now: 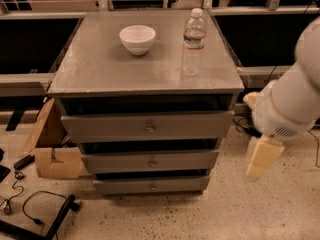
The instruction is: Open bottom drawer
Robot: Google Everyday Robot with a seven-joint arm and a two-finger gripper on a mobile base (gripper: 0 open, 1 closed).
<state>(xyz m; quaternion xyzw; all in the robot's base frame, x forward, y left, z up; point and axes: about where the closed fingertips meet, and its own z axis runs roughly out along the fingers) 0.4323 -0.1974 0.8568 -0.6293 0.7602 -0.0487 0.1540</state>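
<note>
The bottom drawer (130, 186) is the lowest and narrowest grey front of the cabinet's three, with a small round knob (152, 187) at its centre. Its front sits about in line with the two drawers above it. My gripper (261, 159) hangs cream-coloured below the white arm (295, 101) at the right of the cabinet. It is to the right of the middle drawer (115, 161) at about its height, above and to the right of the bottom drawer's knob. It touches nothing.
A white bowl (137, 38) and a clear water bottle (193, 42) stand on the cabinet top (100, 69). A cardboard box (52, 144) leans at the cabinet's left. Black cables (30, 211) lie on the speckled floor at front left. Dark benches run behind.
</note>
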